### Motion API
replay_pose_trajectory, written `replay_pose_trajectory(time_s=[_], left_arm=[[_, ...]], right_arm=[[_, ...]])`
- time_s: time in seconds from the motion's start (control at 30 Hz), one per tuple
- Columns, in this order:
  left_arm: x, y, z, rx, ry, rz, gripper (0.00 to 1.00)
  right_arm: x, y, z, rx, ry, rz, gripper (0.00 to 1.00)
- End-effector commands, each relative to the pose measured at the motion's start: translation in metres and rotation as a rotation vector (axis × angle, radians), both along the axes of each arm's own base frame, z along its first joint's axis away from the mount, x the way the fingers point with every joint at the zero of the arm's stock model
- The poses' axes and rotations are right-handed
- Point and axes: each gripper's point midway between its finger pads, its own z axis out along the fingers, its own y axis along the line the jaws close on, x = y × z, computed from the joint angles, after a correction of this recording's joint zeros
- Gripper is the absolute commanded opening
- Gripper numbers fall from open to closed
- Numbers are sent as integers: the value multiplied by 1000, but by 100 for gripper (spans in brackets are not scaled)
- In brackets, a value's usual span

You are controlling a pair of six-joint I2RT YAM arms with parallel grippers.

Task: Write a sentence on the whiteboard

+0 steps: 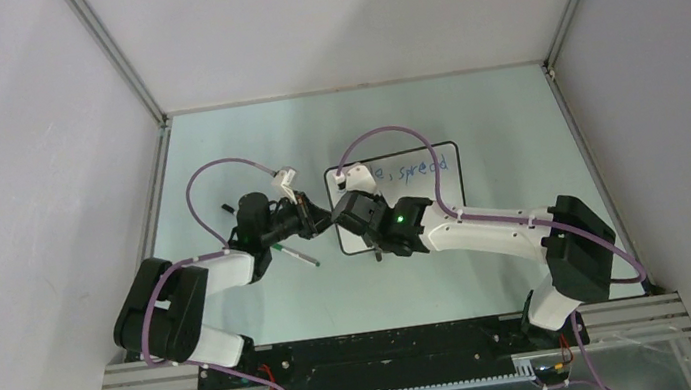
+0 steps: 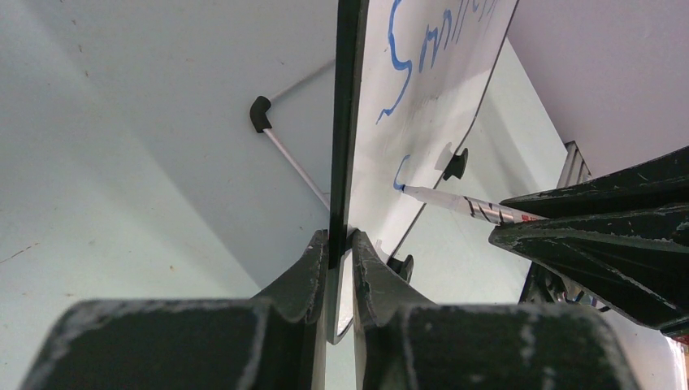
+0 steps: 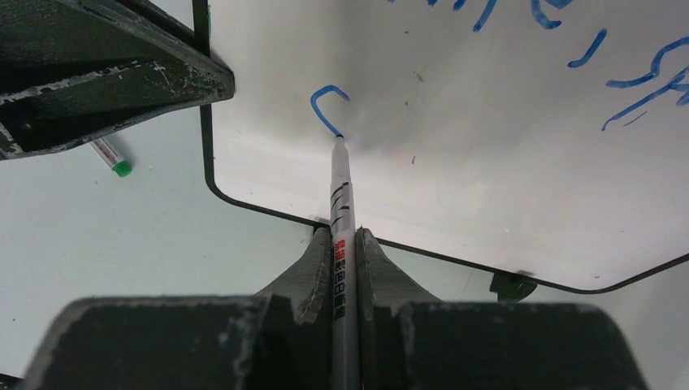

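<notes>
Now my right pincer (image 3: 342, 240) is clamped on the marker (image 3: 339, 183), tip on the whiteboard (image 3: 487, 179) just ahead, so pushing too hard could make it slip and smudge.

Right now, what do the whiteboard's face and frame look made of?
The whiteboard face: glossy white coated surface, probably laminate or painted metal; it shows soft reflections. Its frame: thin black plastic, likely, with a smooth semi-gloss edge.
</notes>
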Motion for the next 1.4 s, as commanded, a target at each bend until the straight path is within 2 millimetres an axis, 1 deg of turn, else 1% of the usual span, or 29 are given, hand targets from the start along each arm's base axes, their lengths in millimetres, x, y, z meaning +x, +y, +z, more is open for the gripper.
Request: replay_pose_trajectory(time_s=[0.0,0.4,0.77,1.0,1.13,1.17,1.27,1.33,1.37], left_arm=[[1,2,1,10,-14,13,6],[0,3,1,11,-13,14,6],[0,2,1,11,-15,14,6],[0,2,1,12,-13,13,6],[0,3,1,11,-13,14,6],[0,3,1,11,-13,14,6],[0,2,1,12,-13,13,6],[0,3,1,11,-13,14,6],[0,3,1,12,-12,15,6]], right_arm=[[4,-2,6,0,-20,-35,0],[-3,13,-3,4,3,28,0],[-3,26,1,35,7,65,0],[-3,35,17,81,-12,95,0],[-6,35,30,102,-38,103,0],[-7,36,36,116,-50,108,0],[-9,31,41,133,-63,107,0],[-9,25,45,137,-76,91,0],[-8,21,44,132,-77,85,0]])
